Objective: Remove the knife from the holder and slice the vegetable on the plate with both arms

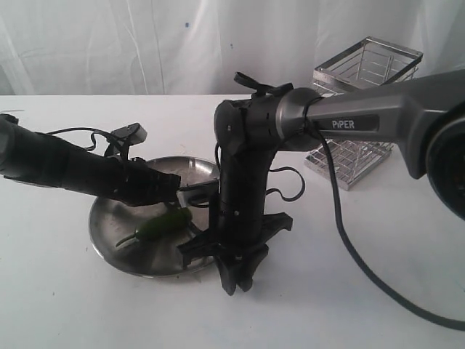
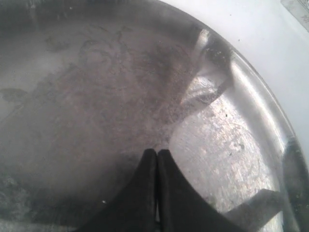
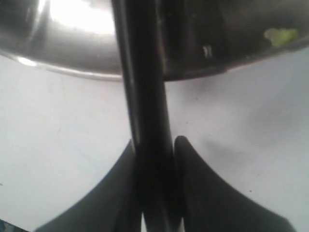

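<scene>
At the near right rim of the plate (image 1: 109, 240), pinches the knife (image 3: 142, 72) in the right claw (image 3: 154, 141), blade reaching over the rim. Finds the chilli (image 1: 163, 225) on the plate just left of that claw, long axis left-right, stem left. Holds left claw (image 2: 157, 152) pressed together, empty, just beyond chilli.

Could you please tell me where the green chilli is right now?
In the exterior view, the green chilli lies on the plate, left of centre, just below the left pincer and left of the right pincer holding the knife.
</scene>
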You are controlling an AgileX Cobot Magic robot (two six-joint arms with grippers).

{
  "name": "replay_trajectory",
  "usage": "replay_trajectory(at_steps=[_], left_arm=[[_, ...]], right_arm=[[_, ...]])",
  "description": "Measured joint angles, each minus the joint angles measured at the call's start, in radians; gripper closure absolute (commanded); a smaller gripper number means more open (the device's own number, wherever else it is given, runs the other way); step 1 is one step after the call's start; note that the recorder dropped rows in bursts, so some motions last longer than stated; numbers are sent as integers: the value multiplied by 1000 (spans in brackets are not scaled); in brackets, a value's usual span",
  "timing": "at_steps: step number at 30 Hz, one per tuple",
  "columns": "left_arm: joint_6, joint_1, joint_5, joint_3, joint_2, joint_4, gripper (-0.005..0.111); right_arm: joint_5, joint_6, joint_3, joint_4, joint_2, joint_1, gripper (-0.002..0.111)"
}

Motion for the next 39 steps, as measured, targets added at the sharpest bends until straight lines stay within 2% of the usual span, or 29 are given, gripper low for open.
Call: replay_trajectory(at_steps=[5,12,17,22,34,39], left_arm=[[1,0,-5,2,-2,0,107],[1,4,31,-37,-4,-2,107],[1,15,63,-58,-83,14,107],[1,34,119,-58,-180,-1,107],[1,34,234,-42,-214,-7,107],[1,34,280,-42,-296,90,107]], right_arm=[[6,31,0,-129,-2,7,108],[7,39,0,-142,-2,7,108],[4,91,0,-177,-2,2,108],[-18,105,0,-188,-33,-2,108],[-30,105,0,-183,-140,-2,108],[-33,105,2,-166,-213,-2,108]])
